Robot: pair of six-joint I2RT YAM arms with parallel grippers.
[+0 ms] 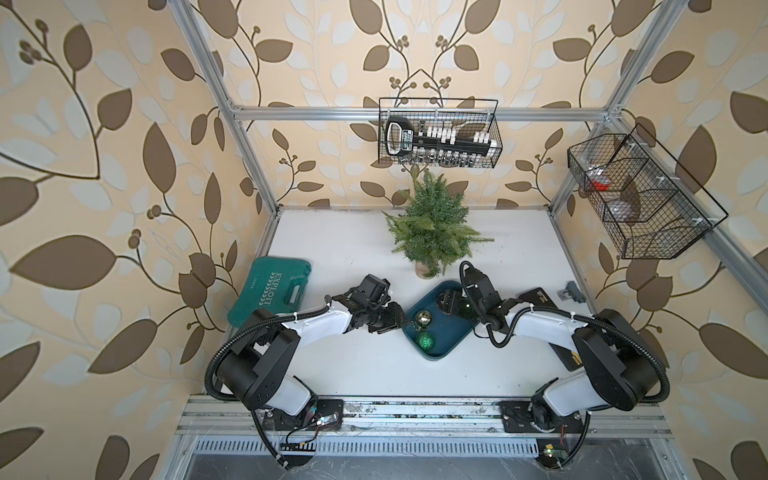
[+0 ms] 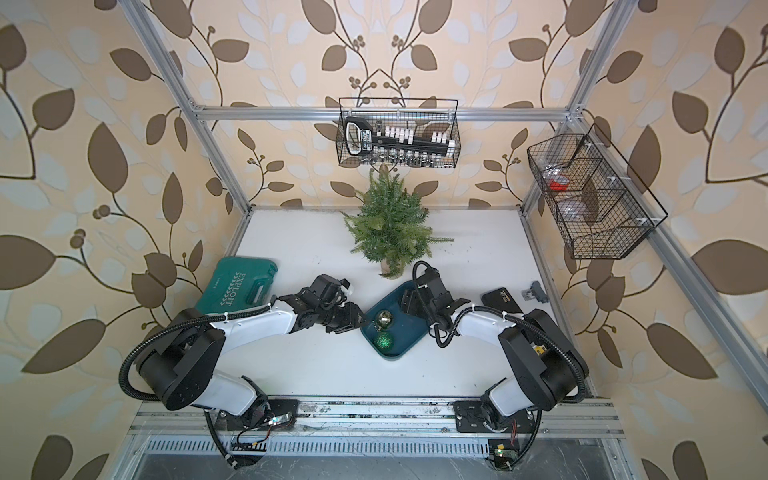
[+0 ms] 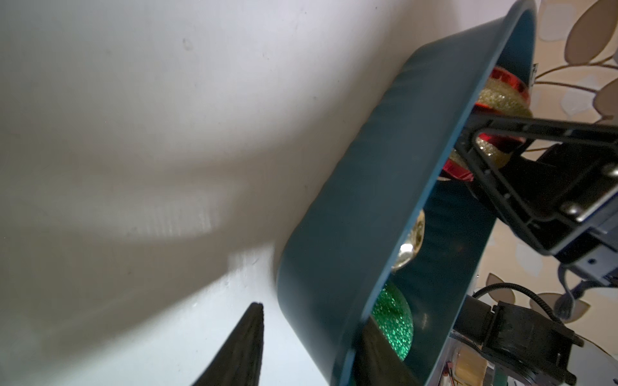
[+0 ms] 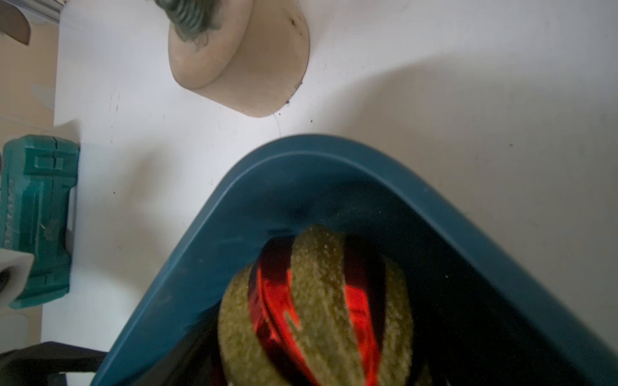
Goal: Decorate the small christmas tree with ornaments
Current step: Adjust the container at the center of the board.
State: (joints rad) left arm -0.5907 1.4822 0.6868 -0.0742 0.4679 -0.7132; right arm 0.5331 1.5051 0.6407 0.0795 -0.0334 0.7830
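The small christmas tree (image 1: 432,224) (image 2: 390,224) stands at the back middle on its tan base (image 4: 240,60). In front of it lies the blue tray (image 1: 449,336) (image 3: 351,200). A gold ornament (image 1: 424,318) (image 3: 413,240) and a green glitter ornament (image 1: 426,341) (image 3: 394,320) rest in it. My left gripper (image 1: 407,322) (image 3: 312,314) is open astride the tray's left wall, outer finger clear of it. My right gripper (image 1: 446,305) (image 4: 314,367) reaches into the tray's far end, closing on the red-and-gold ornament (image 4: 317,300) (image 3: 501,97), which is hidden in both top views.
A green tool case (image 1: 274,295) (image 4: 36,217) lies at the left of the table. A flat black object (image 1: 536,297) and a small grey part (image 1: 571,290) sit at the right. Wire baskets hang on the back rail (image 1: 440,133) and right rail (image 1: 640,195).
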